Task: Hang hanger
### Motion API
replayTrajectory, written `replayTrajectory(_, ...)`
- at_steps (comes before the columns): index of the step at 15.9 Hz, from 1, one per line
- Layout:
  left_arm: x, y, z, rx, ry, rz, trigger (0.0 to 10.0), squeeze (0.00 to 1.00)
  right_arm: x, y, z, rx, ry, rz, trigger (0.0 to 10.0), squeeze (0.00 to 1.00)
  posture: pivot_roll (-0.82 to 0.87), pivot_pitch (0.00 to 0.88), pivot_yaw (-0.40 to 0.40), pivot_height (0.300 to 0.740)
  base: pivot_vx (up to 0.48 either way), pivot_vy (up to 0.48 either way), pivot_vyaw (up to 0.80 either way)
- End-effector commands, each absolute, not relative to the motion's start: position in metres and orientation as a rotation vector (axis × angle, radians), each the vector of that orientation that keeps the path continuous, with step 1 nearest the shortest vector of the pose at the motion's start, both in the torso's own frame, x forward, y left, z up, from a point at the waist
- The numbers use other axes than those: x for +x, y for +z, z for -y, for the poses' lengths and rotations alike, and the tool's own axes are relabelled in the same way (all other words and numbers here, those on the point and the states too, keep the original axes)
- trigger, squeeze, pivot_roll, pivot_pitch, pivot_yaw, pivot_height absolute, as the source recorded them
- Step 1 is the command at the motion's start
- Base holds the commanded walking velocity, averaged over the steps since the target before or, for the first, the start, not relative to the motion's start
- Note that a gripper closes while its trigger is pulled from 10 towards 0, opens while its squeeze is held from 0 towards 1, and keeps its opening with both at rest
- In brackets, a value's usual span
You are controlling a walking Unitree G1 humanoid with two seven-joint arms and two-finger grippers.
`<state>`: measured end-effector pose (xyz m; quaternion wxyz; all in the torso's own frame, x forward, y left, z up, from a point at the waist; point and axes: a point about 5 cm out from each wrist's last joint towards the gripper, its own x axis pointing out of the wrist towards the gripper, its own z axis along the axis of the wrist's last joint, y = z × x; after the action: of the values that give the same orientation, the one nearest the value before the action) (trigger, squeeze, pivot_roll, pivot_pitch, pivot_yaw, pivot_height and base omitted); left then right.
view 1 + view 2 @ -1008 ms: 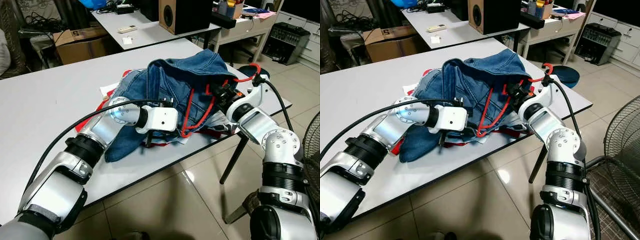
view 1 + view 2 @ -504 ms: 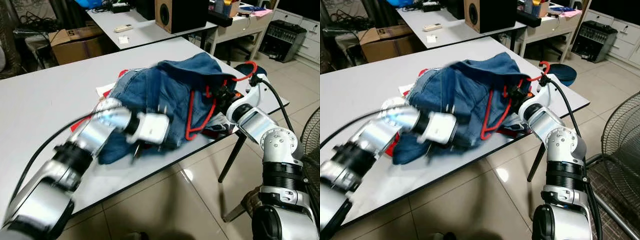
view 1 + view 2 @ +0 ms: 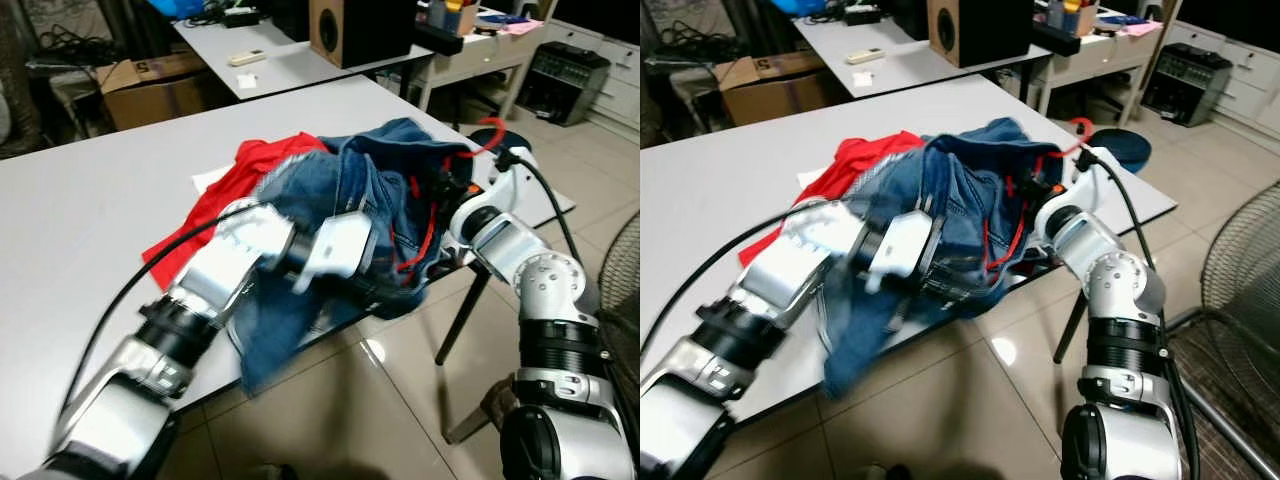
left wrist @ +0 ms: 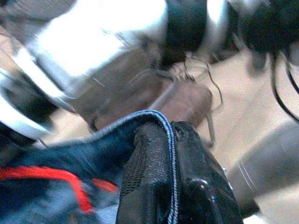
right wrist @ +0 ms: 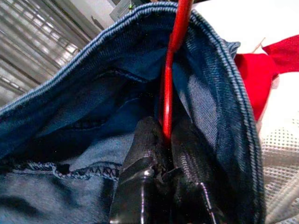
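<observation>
A blue denim garment (image 3: 335, 190) lies bunched on the white table (image 3: 80, 200), and one end of it hangs over the near edge. A red wire hanger (image 3: 424, 232) is threaded through the denim, with its hook (image 3: 490, 133) sticking up on the right. My left gripper (image 4: 172, 135) is shut on a hem of the denim, and its white wrist (image 3: 342, 245) is near the table edge. At the right side of the pile, my right gripper (image 5: 163, 133) is shut on the hanger wire (image 5: 175, 56) inside the garment's waistband.
A red garment (image 3: 262, 163) lies under and behind the denim. Behind the table are a second table with a black speaker (image 3: 352, 25), a cardboard box (image 3: 150, 78) and a drawer unit (image 3: 580, 62). A fan grille (image 3: 625, 270) stands at the right over tiled floor.
My left arm has swung right and toward the near edge, dragging the denim with it. The red garment is now uncovered and the denim droops over the edge. The right gripper has kept its hold.
</observation>
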<state>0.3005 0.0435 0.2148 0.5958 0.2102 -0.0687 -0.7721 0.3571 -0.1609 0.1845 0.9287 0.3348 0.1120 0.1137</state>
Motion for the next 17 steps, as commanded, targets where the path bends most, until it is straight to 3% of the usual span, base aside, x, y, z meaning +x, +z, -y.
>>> replayTrajectory(1,0.309,0.238,-0.038,0.399,-1.724,0.253,0.0,0.00,0.354,0.183,0.150,0.651,0.277,-0.244,10.0,0.00,-0.01,0.000,0.043,0.740,0.000,0.000,0.00)
replayTrajectory(3,0.323,0.251,-0.034,0.319,-1.607,0.282,0.0,0.00,0.351,0.180,0.147,0.633,0.295,-0.255,10.0,0.00,-0.01,0.000,0.051,0.740,0.000,0.000,0.00)
replayTrajectory(6,0.362,0.251,-0.052,0.444,-1.252,0.199,0.0,0.00,0.346,0.184,0.153,0.629,0.305,-0.240,10.0,0.00,-0.01,0.000,0.064,0.740,0.000,0.000,0.00)
replayTrajectory(9,0.396,0.252,-0.080,0.379,-0.854,0.136,0.0,0.00,0.340,0.192,0.153,0.639,0.377,-0.227,10.0,0.00,-0.01,0.000,0.064,0.740,0.000,0.000,0.00)
replayTrajectory(11,0.406,0.246,-0.096,0.377,-0.684,0.097,0.0,0.00,0.335,0.192,0.151,0.631,0.408,-0.238,10.0,0.00,-0.01,0.000,0.065,0.740,0.000,0.000,0.00)
replayTrajectory(14,0.408,0.220,-0.119,0.493,-0.630,-0.020,0.0,0.00,0.330,0.192,0.153,0.657,0.424,-0.243,10.0,0.00,-0.02,0.000,0.064,0.740,0.000,0.000,0.00)
replayTrajectory(17,0.399,0.202,-0.116,0.505,-0.811,-0.053,0.0,0.00,0.325,0.196,0.153,0.676,0.480,-0.244,10.0,0.00,-0.01,0.000,0.057,0.740,0.000,0.000,0.00)
